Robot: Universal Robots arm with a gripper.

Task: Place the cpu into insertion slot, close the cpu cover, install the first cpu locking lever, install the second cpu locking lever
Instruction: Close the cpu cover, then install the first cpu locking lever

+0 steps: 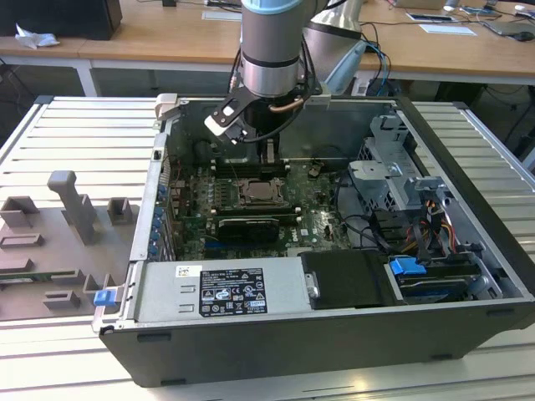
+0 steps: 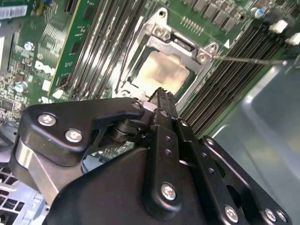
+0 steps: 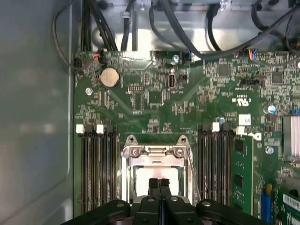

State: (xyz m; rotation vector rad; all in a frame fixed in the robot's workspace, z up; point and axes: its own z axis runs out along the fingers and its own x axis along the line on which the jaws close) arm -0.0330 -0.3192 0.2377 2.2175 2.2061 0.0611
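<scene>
hand (image 3: 159,183) pinched shut, empty, over the cpu (image 2: 161,70) — cpu cover (image 2: 157,41) lying down around it.

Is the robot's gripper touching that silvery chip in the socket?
Cannot tell: in both wrist views the gripper overlaps the cpu, and no contact or gap shows plainly.

The arm (image 1: 269,50) is a silver-grey cylinder with a pale blue band (image 1: 272,7) at its top. Black cables (image 1: 304,71) loop beside that cylinder. Under the cylinder, the matte black gripper (image 3: 159,183) carries linkage plates (image 2: 161,159) studded with silver screws (image 2: 168,190).
</scene>
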